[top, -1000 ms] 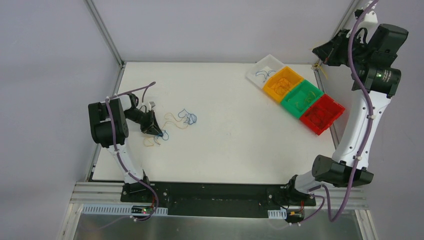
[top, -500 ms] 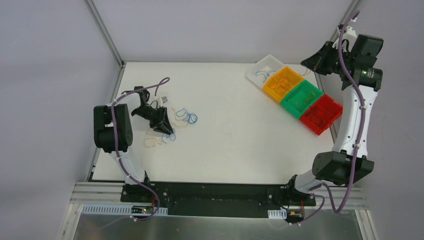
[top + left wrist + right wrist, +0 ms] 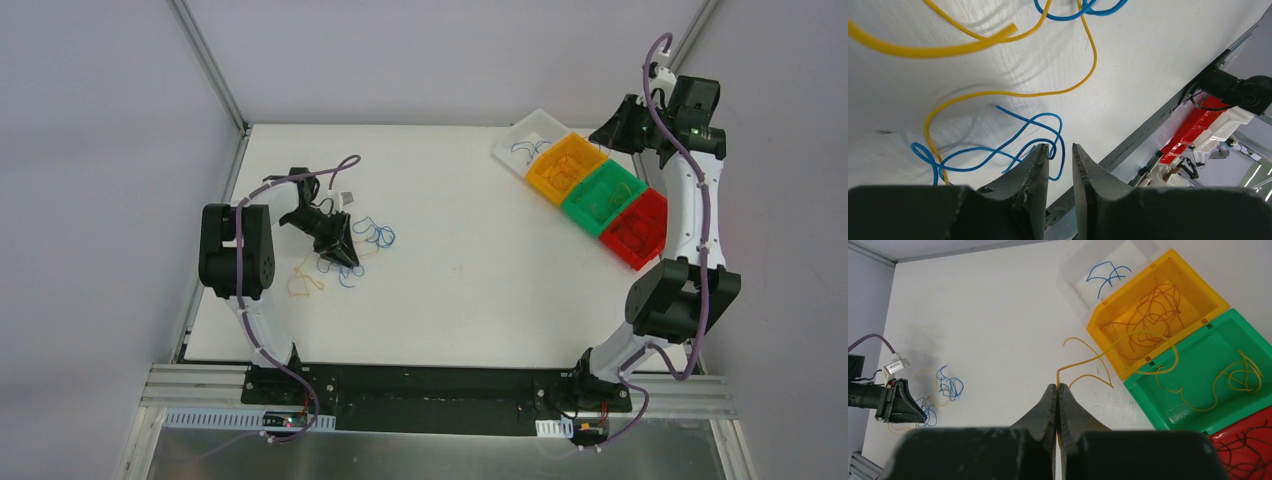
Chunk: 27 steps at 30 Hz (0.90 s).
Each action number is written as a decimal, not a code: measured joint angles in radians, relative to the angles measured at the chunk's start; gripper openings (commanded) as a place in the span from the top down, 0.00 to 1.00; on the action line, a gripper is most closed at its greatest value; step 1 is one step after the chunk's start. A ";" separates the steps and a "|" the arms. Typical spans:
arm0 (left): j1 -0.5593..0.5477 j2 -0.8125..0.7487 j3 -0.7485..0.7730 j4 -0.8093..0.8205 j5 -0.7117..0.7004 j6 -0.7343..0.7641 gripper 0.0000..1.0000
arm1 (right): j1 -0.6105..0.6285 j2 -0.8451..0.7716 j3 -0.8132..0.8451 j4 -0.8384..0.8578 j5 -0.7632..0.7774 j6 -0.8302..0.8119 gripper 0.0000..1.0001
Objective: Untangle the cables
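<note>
Loose thin cables lie at the table's left: a blue bunch [image 3: 375,233], a yellow loop [image 3: 303,283] and a blue strand [image 3: 345,275]. My left gripper [image 3: 340,255] hangs just over them, jaws slightly apart and empty. In the left wrist view its tips [image 3: 1060,146] sit beside a curly blue cable [image 3: 973,149], with a yellow cable [image 3: 1018,93] beyond. My right gripper [image 3: 608,133] is shut on a yellow cable [image 3: 1059,374], which rises from the closed tips [image 3: 1057,385] and curls over the orange and green bins.
Four bins stand in a diagonal row at the back right: a clear tray [image 3: 528,143] with a blue cable [image 3: 1105,275], an orange bin [image 3: 567,167], a green bin [image 3: 603,197] and a red bin [image 3: 640,228], each holding wires.
My left gripper has moved right and outward over the cable bunch. My right arm has swung left and lower towards the bins.
</note>
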<state>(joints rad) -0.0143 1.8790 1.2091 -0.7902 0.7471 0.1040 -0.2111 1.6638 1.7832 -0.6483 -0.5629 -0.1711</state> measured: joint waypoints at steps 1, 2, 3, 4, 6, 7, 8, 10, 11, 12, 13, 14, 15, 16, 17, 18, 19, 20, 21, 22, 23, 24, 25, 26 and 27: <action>0.000 0.007 0.005 0.000 0.000 -0.005 0.76 | -0.005 0.000 0.000 0.002 0.001 -0.006 1.00; 0.000 0.016 0.010 0.000 0.000 -0.009 0.76 | -0.011 0.000 0.002 0.002 0.001 -0.013 1.00; 0.000 0.024 0.014 0.000 -0.001 -0.012 0.76 | -0.017 0.000 0.004 0.001 0.001 -0.017 1.00; 0.000 0.031 0.018 0.001 -0.001 -0.016 0.76 | -0.025 0.005 0.011 -0.005 0.000 -0.023 1.00; -0.003 0.047 0.027 0.001 -0.001 -0.023 0.77 | -0.045 0.020 0.032 -0.011 -0.002 -0.032 1.00; -0.006 0.052 0.030 0.002 -0.002 -0.028 0.77 | -0.056 0.030 0.043 -0.013 -0.002 -0.038 1.00; -0.007 0.056 0.033 0.003 -0.002 -0.033 0.77 | -0.065 0.037 0.050 -0.014 -0.002 -0.043 1.00; -0.013 0.066 0.045 0.003 -0.003 -0.039 0.77 | -0.086 0.056 0.063 -0.021 -0.002 -0.057 1.00; -0.014 0.072 0.052 0.006 -0.003 -0.042 0.77 | -0.094 0.064 0.065 -0.022 -0.002 -0.064 1.00; -0.019 0.076 0.057 0.006 -0.003 -0.044 0.77 | -0.100 0.072 0.064 -0.025 0.000 -0.073 1.00; -0.019 0.082 0.063 0.007 -0.003 -0.046 0.77 | -0.105 0.078 0.065 -0.028 0.000 -0.080 1.00; -0.020 0.086 0.068 0.009 -0.004 -0.048 0.77 | -0.109 0.085 0.064 -0.031 0.003 -0.090 1.00; -0.023 0.091 0.072 0.010 -0.004 -0.051 0.77 | -0.113 0.093 0.064 -0.031 0.006 -0.100 1.00; -0.026 0.095 0.076 0.010 -0.005 -0.054 0.77 | -0.114 0.100 0.061 -0.029 0.010 -0.111 1.00; -0.026 0.099 0.079 0.011 -0.005 -0.058 0.77 | -0.114 0.107 0.057 -0.029 0.012 -0.123 1.00; -0.026 0.102 0.080 0.013 -0.006 -0.061 0.77 | -0.114 0.114 0.051 -0.029 0.016 -0.134 1.00; -0.028 0.104 0.080 0.013 -0.006 -0.063 0.77 | -0.114 0.123 0.048 -0.029 0.019 -0.143 1.00; -0.029 0.105 0.081 0.014 -0.008 -0.065 0.77 | -0.114 0.135 0.044 -0.026 0.024 -0.155 1.00; -0.033 0.108 0.082 0.015 -0.009 -0.067 0.77 | -0.114 0.149 0.039 -0.023 0.029 -0.166 1.00; -0.037 0.110 0.084 0.014 -0.009 -0.068 0.78 | -0.114 0.165 0.034 -0.021 0.034 -0.178 1.00; -0.043 0.113 0.087 0.015 -0.012 -0.069 0.79 | -0.114 0.183 0.028 -0.020 0.039 -0.189 1.00; -0.047 0.116 0.090 0.015 -0.016 -0.070 0.80 | -0.114 0.198 0.023 -0.021 0.045 -0.197 0.95; -0.056 0.119 0.095 0.015 -0.018 -0.071 0.81 | -0.114 0.216 0.018 -0.023 0.051 -0.209 0.87; -0.068 0.123 0.103 0.014 -0.019 -0.072 0.83 | -0.114 0.232 0.012 -0.027 0.057 -0.217 0.69; -0.080 0.129 0.113 0.015 -0.019 -0.075 0.85 | -0.114 0.248 0.005 -0.036 0.065 -0.229 0.57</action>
<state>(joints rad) -0.0944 2.0079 1.3220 -0.7753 0.7277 0.0288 -0.3256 1.9118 1.7885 -0.6842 -0.4980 -0.4004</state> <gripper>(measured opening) 0.193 0.109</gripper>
